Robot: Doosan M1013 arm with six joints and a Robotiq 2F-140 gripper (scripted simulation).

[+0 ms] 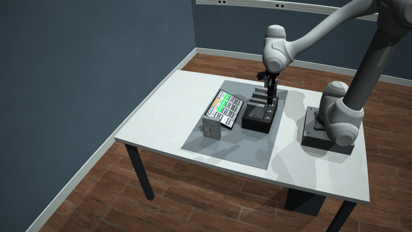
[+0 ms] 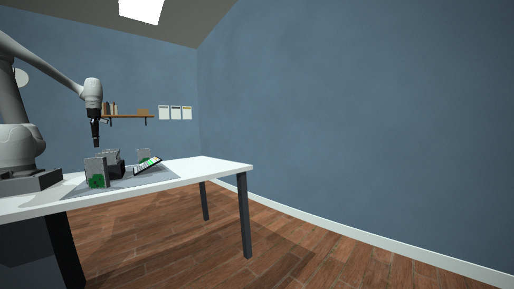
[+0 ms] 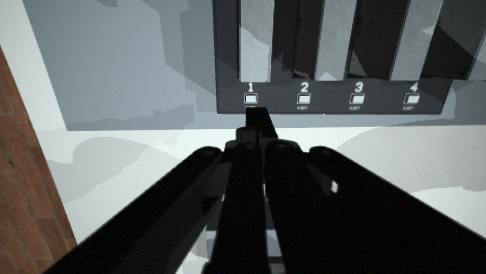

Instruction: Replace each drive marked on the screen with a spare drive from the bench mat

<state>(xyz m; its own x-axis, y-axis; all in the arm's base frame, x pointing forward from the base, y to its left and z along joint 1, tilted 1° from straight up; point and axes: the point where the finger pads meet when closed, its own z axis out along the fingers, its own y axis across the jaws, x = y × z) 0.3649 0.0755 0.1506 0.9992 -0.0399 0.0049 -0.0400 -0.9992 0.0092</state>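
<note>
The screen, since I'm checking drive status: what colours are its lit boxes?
On the screen, green and orange; the top view shows it best.
</note>
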